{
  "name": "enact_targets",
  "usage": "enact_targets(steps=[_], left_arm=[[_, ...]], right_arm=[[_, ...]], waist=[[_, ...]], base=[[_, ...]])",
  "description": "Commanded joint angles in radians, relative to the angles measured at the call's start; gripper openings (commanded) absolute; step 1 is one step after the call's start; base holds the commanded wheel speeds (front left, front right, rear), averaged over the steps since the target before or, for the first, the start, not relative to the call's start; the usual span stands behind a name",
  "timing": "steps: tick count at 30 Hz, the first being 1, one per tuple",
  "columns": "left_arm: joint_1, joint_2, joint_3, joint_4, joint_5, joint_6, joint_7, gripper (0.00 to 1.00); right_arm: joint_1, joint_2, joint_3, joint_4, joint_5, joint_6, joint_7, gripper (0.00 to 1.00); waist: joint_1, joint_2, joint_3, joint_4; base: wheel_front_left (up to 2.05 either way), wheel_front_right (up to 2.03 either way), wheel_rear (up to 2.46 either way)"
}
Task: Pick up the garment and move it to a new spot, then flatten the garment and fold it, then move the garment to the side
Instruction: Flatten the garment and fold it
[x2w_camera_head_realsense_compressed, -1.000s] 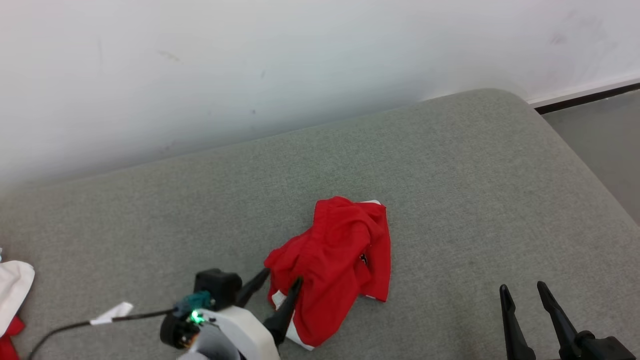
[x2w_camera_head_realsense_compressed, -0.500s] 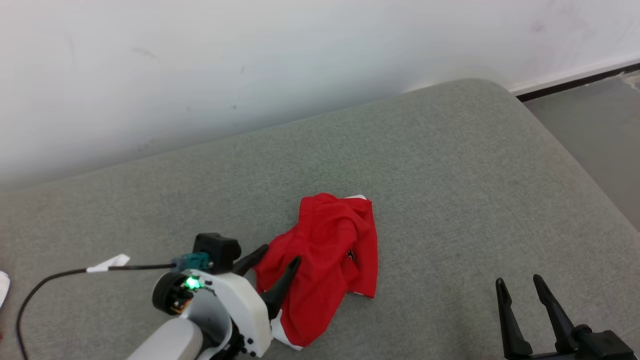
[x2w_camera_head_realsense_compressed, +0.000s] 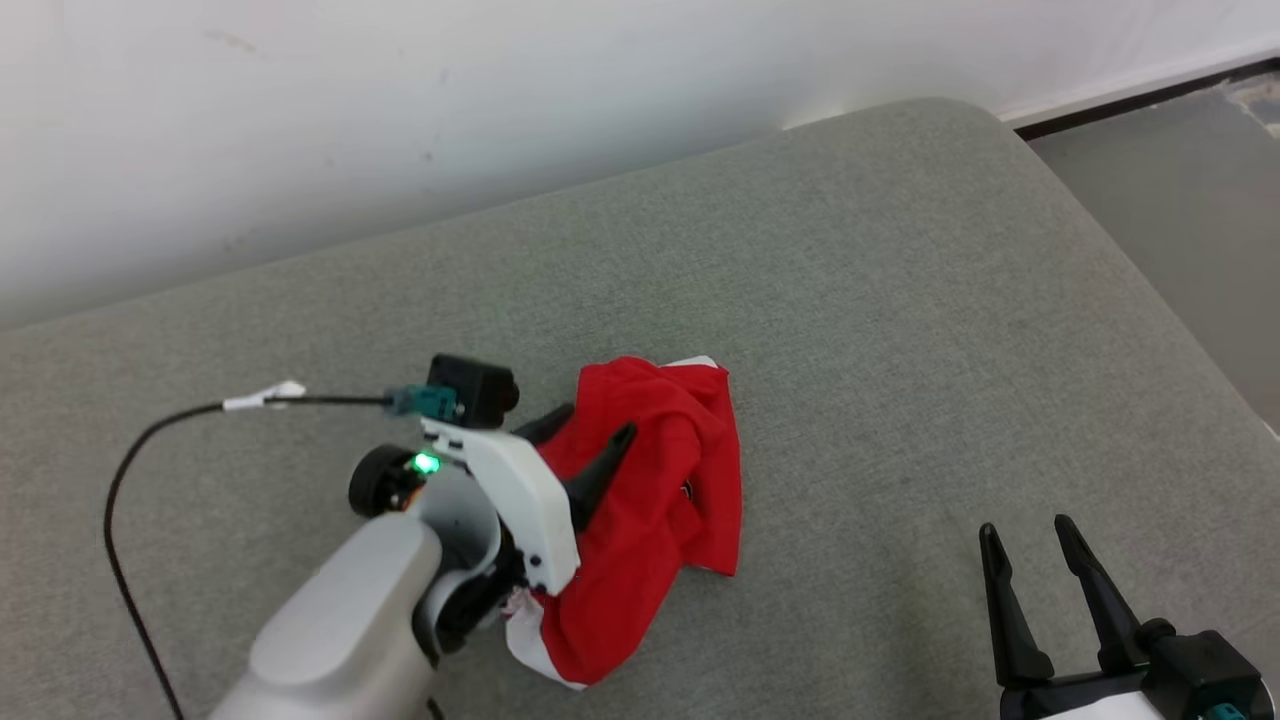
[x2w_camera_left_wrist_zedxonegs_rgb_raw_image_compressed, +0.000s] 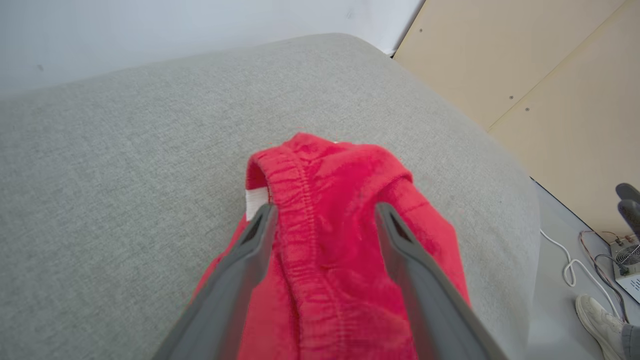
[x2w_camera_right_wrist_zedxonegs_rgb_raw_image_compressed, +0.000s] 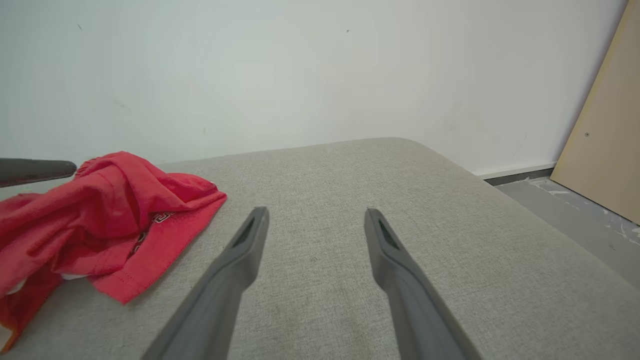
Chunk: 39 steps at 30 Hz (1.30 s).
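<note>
- red garment (x2w_camera_head_realsense_compressed: 665, 480) is lying crumpled on the grey cushion (x2w_camera_head_realsense_compressed: 900, 300), roughly mid-cushion and a bit toward the near edge, with some white trim peeking out at its far and near ends
- left hand (x2w_camera_head_realsense_compressed: 598, 425) is right over the garment's left part, fingers spread wide open, nothing pinched between them
- from the left wrist view the left hand's two fingers (x2w_camera_left_wrist_zedxonegs_rgb_raw_image_compressed: 250, 250) straddle the gathered elastic band, one along the garment's left edge and the other over the red cloth; can't tell if the tips actually press into it
- right hand (x2w_camera_head_realsense_compressed: 1027, 530) is way off at the near right, also wide open and holding nothing, fingers pointing to the far side over bare cushion, well apart from the garment
- black cable (x2w_camera_head_realsense_compressed: 125, 480) loops from the left wrist across the cushion on the left
- white wall (x2w_camera_head_realsense_compressed: 400, 100) runs behind the cushion, grey floor (x2w_camera_head_realsense_compressed: 1180, 170) past its right end
- left wrist view also catches a tan panel (x2w_camera_left_wrist_zedxonegs_rgb_raw_image_compressed: 525, 65) and someone's pale shoe (x2w_camera_left_wrist_zedxonegs_rgb_raw_image_compressed: 600, 320) on the floor
</note>
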Motion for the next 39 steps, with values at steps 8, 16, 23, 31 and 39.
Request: enact_targets(steps=[8,16,23,31,39], left_arm=[[-0.121,-0.007,0.009,0.152,-0.021,-0.021,0.035,1.0],[-0.136,-0.017,0.002,0.203,-0.042,-0.032,0.054,0.84],[-0.127,-0.041,-0.016,0.227,-0.067,-0.044,0.065,0.17],[-0.185,-0.042,0.026,0.244,-0.088,-0.038,-0.017,0.0],[-0.321,-0.021,0.077,0.221,-0.048,-0.024,-0.146,0.0]], right_arm=[[-0.019,-0.003,0.013,0.005,0.025,-0.003,0.001,1.0],[-0.015,-0.003,0.009,0.0,0.027,-0.003,0.001,1.0],[-0.02,-0.003,0.013,0.001,0.029,-0.003,0.001,1.0],[-0.033,-0.003,0.025,0.011,0.029,-0.003,0.001,1.0],[-0.018,-0.003,0.032,0.021,0.025,-0.003,0.001,1.0]], waist=[[0.0,-0.0001,0.035,-0.047],[0.0,-0.0001,0.045,-0.058],[0.0,-0.0001,0.047,-0.057],[0.0,-0.0001,0.031,-0.076],[0.0,-0.0001,-0.001,-0.102]], base=[[0.0,0.0,0.0],[0.0,0.0,0.0],[0.0,0.0,0.0],[0.0,0.0,0.0],[0.0,0.0,0.0]])
